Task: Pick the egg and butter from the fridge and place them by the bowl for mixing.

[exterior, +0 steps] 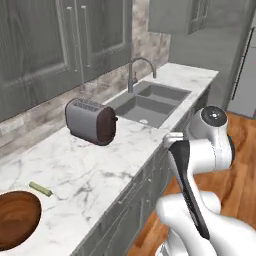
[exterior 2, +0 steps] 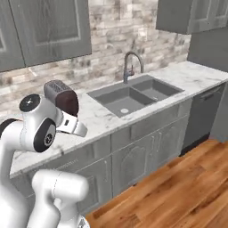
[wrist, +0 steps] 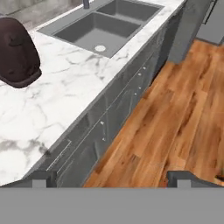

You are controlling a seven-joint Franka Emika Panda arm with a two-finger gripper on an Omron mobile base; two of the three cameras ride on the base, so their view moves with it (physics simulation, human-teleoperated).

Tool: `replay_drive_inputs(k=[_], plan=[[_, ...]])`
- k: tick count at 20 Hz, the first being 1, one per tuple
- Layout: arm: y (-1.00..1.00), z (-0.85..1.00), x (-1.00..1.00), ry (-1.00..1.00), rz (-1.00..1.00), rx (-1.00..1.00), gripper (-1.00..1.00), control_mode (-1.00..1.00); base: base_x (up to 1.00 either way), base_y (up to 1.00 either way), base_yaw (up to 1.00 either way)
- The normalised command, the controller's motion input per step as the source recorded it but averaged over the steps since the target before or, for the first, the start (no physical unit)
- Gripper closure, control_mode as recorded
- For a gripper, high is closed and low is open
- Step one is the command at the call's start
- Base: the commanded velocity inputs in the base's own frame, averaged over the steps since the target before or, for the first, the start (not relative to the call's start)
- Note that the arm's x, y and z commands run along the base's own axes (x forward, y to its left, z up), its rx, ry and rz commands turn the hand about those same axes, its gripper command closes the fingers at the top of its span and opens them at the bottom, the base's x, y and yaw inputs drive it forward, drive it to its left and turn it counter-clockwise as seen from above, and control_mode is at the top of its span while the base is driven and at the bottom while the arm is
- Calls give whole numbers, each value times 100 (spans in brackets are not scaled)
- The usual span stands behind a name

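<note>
The reddish-brown wooden bowl [exterior: 15, 220] sits on the marble counter [exterior: 95, 170] at the lower left. The butter [exterior: 40, 188], a slim pale stick, lies on the counter just beyond the bowl's rim. The egg is out of view. At the far right stands the fridge [exterior: 245, 80], a grey flat front with a dark handle, its door closed. My gripper [wrist: 111, 179] hangs open over the counter's front edge and the wooden floor, its two fingertips [wrist: 40, 178] wide apart with nothing between them. It is well right of the bowl and the butter.
A grey toaster [exterior: 91, 121] with a dark end stands mid-counter. Beyond it lies a double sink [exterior: 147, 105] with a faucet [exterior: 134, 75]. Grey cabinets hang above and run below the counter. The wooden floor [wrist: 175, 109] lies open to the right.
</note>
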Motion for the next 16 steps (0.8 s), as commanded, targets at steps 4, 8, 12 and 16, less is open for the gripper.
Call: replay_drive_inputs(k=[4, 8, 12, 16], plan=[[0, 0, 0, 0, 0, 0, -100, 100, 0, 3, -98], [0, 0, 0, 0, 0, 0, -100, 100, 9, 0, -87], [0, 0, 0, 0, 0, 0, -100, 100, 54, -4, -35], [0, 0, 0, 0, 0, 0, -100, 100, 74, -1, -14]])
